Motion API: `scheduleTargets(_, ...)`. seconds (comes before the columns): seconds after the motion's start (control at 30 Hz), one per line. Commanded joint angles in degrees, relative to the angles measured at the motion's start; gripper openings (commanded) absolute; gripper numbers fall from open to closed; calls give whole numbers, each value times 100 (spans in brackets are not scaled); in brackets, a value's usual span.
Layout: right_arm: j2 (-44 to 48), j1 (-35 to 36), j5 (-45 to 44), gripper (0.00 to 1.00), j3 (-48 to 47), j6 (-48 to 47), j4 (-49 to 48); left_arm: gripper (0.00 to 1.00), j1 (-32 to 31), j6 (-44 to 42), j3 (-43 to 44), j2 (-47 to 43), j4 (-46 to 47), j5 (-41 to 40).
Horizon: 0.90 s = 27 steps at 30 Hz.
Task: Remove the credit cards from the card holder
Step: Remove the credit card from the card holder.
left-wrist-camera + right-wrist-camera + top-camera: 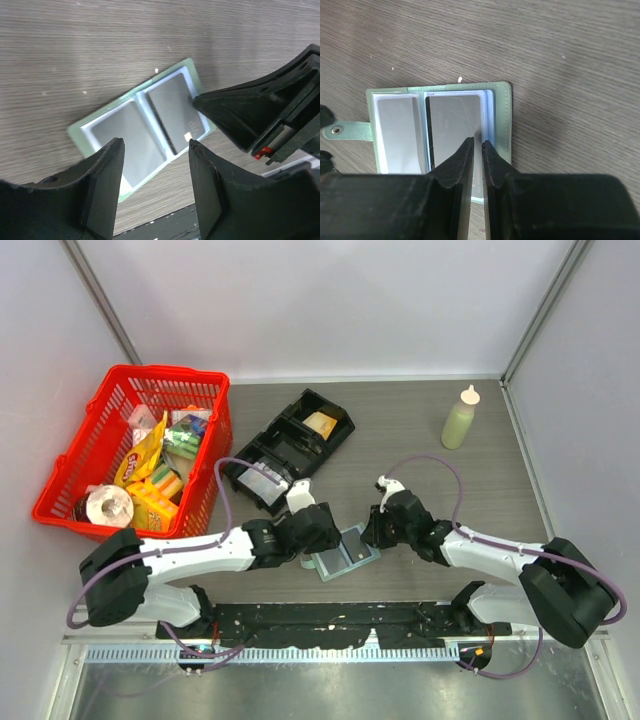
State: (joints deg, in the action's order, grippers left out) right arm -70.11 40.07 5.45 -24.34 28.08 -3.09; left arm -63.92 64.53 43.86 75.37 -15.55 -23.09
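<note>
Card holder [345,552] lies open and flat on the table [400,420], near its front edge and between my two grippers, with its snap tab [347,131] out to one side. A dark credit card [454,127] sits in one clear pocket. Right gripper [476,149]: fingers drawn almost together, only a sliver between them, tips at that pocket's edge. I cannot tell whether a card is pinched. Left gripper [155,170]: fingers well apart, holding nothing, over the holder's edge. It makes no contact.
</note>
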Motion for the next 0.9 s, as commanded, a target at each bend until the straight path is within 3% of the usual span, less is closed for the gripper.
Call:
scheduleTargets(0.0, -3, -79, 447, 17, 183, 339, -657, 56, -33, 559, -228, 381, 1342, 165)
scheduleTargets(0.3, -47, -211, 623, 13, 640, 830, -886, 47, -33, 1403, -588, 1268, 2433, 411)
scheduleTargets(0.63, -144, -307, 712, 12, 799, 1033, -1009, 40, -33, 1808, -940, 1348, 2882, 376)
scheduleTargets(0.87, -144, -413, 764, 11, 834, 1051, -1035, 22, -24, 2352, -1432, 1287, 3391, 305)
